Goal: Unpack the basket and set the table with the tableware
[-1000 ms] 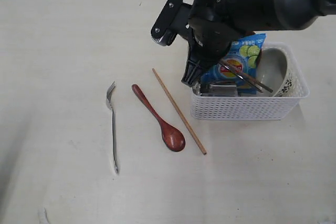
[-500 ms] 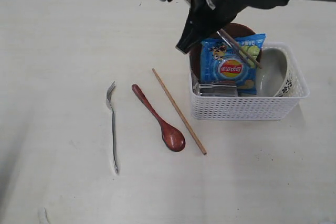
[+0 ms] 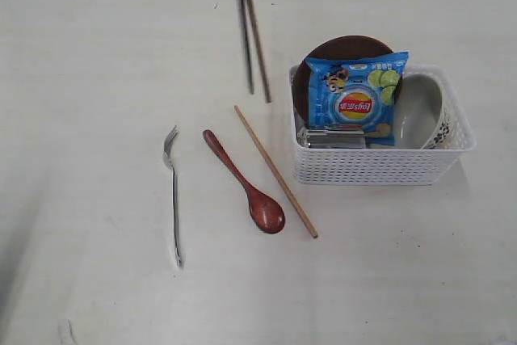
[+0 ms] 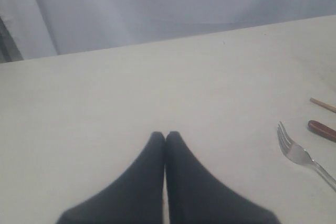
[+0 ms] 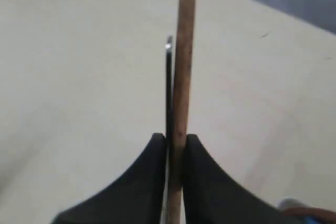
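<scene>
My right gripper (image 5: pixel 175 139) is shut on a wooden chopstick (image 5: pixel 184 66) and a thin steel knife (image 5: pixel 169 87) pressed together between its fingers. In the exterior view the chopstick (image 3: pixel 257 38) and knife (image 3: pixel 245 38) hang from the top edge, above the table (image 3: pixel 97 78) and left of the white basket (image 3: pixel 380 166); the gripper itself is cut off there. On the table lie a fork (image 3: pixel 174 199), a red-brown spoon (image 3: pixel 246 185) and a second chopstick (image 3: pixel 276 171). The basket holds a brown plate (image 3: pixel 343 44), a bowl (image 3: pixel 420 111) and a steel cup (image 3: pixel 335 139). My left gripper (image 4: pixel 165 135) is shut and empty.
A blue snack bag (image 3: pixel 354 103) leans against the plate inside the basket. The left wrist view shows the fork (image 4: pixel 299 156), the spoon's handle (image 4: pixel 321 129) and a chopstick end (image 4: pixel 323 104) off to one side of the left gripper.
The right arm has lifted the chopstick and knife out of the basket and swung them up and left, leaving the exterior view. The bag, plate and bowl now show unobstructed.
</scene>
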